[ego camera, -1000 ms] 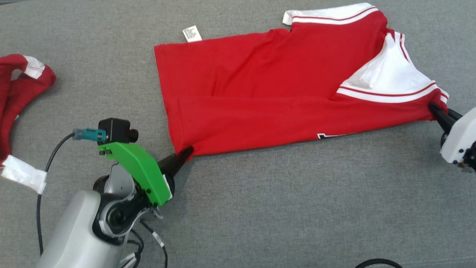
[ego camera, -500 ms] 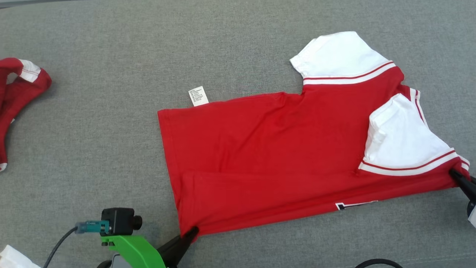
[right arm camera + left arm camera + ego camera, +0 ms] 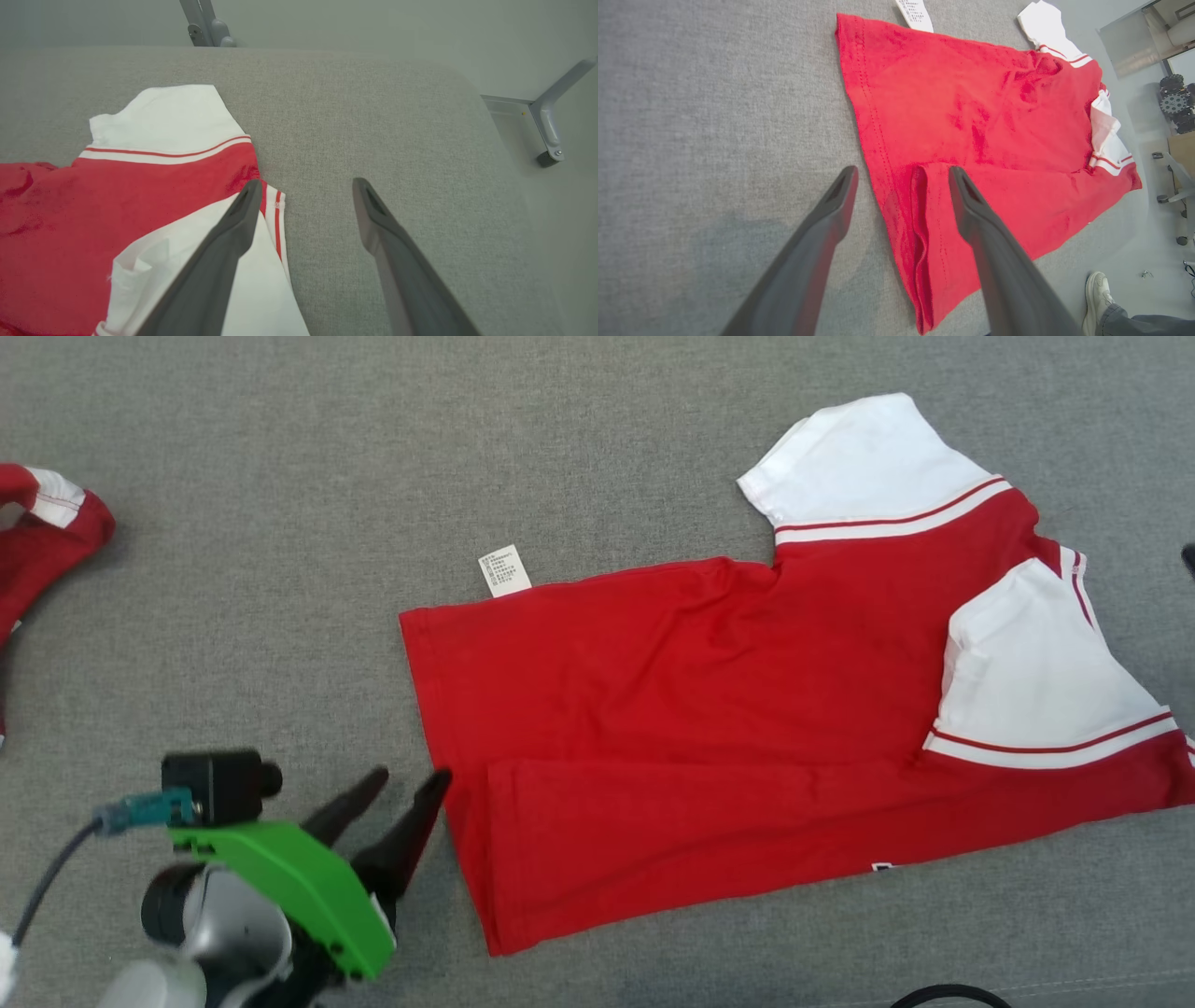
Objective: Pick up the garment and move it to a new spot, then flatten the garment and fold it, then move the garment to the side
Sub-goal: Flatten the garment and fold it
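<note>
Two grippers hang over the grey padded table (image 3: 280, 476), and both stand with their dark fingers spread wide and nothing between them. One red garment (image 3: 709, 709) lies flat across the middle of the table, hem toward the robot's left and shoulders toward its right, with one long strip along its near edge folded over on top of the rest. It has two white sleeves, each trimmed with a thin red stripe: the far sleeve (image 3: 868, 462) lies spread on the grey surface, and the near sleeve (image 3: 1027, 681) is laid over the red body. One small white label (image 3: 504, 569) sticks out from the far edge near the hem. The left gripper (image 3: 409, 775) is beside the middle of the hem, one finger over bare table and the other by the hem's edge; whether it touches the fabric I cannot tell. The right gripper (image 3: 307, 183) hovers at the shoulder end, one finger over the near sleeve, the other over grey table. One second red garment (image 3: 42, 537) lies bunched at the far left, well apart. One black cable (image 3: 948, 994) curves in at the near edge, and one shoe (image 3: 1097, 298) of a person shows on the floor.
</note>
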Robot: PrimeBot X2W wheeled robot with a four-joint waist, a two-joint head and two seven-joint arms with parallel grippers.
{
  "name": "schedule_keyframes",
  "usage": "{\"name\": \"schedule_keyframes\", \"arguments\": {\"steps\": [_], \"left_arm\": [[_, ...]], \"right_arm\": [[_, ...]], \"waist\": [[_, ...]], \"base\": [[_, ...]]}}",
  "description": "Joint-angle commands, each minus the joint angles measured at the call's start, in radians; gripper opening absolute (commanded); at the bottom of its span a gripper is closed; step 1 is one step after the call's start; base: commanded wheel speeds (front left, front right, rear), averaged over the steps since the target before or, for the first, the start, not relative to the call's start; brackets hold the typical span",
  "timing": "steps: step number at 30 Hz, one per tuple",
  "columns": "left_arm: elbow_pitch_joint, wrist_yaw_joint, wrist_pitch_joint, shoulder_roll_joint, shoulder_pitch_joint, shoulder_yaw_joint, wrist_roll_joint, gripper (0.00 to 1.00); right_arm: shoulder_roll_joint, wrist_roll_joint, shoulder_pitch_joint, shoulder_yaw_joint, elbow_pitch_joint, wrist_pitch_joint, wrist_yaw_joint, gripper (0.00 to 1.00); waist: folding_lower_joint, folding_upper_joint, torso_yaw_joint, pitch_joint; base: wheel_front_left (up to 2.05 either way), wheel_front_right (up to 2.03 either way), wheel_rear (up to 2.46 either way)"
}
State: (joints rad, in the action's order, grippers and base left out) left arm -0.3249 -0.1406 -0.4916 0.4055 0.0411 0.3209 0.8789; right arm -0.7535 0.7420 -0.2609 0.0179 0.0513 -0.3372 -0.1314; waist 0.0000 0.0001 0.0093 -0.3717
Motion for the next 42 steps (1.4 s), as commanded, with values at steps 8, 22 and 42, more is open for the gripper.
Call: {"name": "schedule_keyframes", "arguments": {"steps": [8,22,42], "left_arm": [[0.267,0.032,-0.029,-0.098,0.394,0.072,-0.075,1.0],[0.582,0.141,-0.046,-0.208,0.598,0.179,-0.081,1.0],[0.664,0.211,-0.044,-0.253,0.638,0.201,-0.027,0.0]], "right_arm": [[0.158,-0.156,-0.379,-0.107,0.118,-0.121,0.001,1.0],[0.224,-0.265,-0.685,-0.239,0.446,-0.152,0.001,1.0],[0.181,-0.144,-0.703,-0.27,0.502,-0.208,0.002,0.0]], "waist": [[0.0,-0.0001,0.074,-0.156],[0.0,-0.0001,0.189,-0.207],[0.0,-0.0001,0.154,-0.201]], "base": [[0.0,0.0,0.0],[0.0,0.0,0.0],[0.0,0.0,0.0]]}}
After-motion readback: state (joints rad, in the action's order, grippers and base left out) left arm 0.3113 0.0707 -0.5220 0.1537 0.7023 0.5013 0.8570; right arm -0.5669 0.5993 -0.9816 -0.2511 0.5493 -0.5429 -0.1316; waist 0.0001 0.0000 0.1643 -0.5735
